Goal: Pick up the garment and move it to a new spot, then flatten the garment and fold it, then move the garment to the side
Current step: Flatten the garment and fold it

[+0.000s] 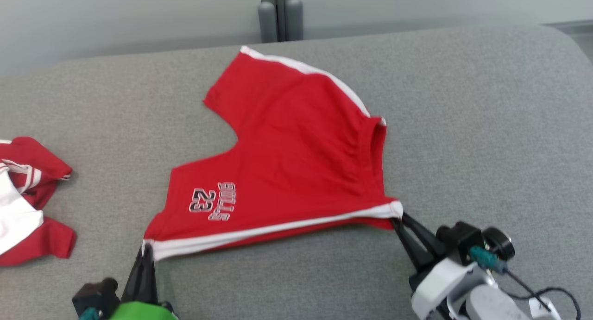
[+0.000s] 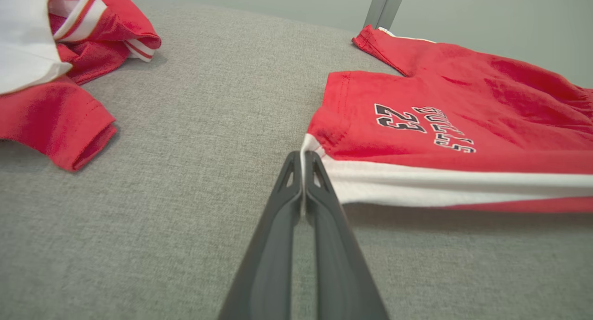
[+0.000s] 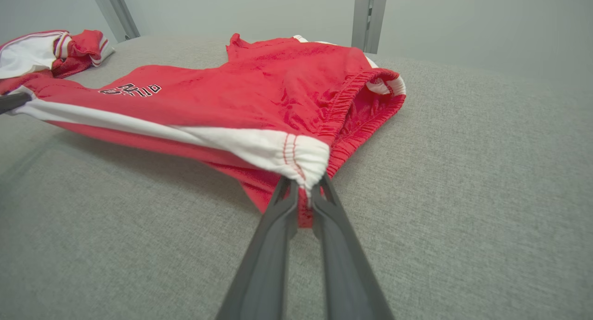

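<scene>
The garment (image 1: 296, 139) is a pair of red shorts with white side stripes and a "23" print, spread across the grey table. Its near side is lifted and stretched between both grippers. My left gripper (image 1: 147, 251) is shut on the leg-hem corner of the garment (image 2: 417, 121), pinching the white stripe between its fingertips (image 2: 294, 165). My right gripper (image 1: 401, 220) is shut on the waistband corner of the garment (image 3: 259, 84), where the white stripe bunches over the fingers (image 3: 324, 195). The far leg lies flat toward the table's back edge.
A second red and white garment (image 1: 25, 199) lies crumpled at the table's left edge, also in the left wrist view as a crumpled garment (image 2: 60, 56). A grey post (image 1: 280, 12) stands behind the table. The grey table (image 1: 486, 125) is bare to the right.
</scene>
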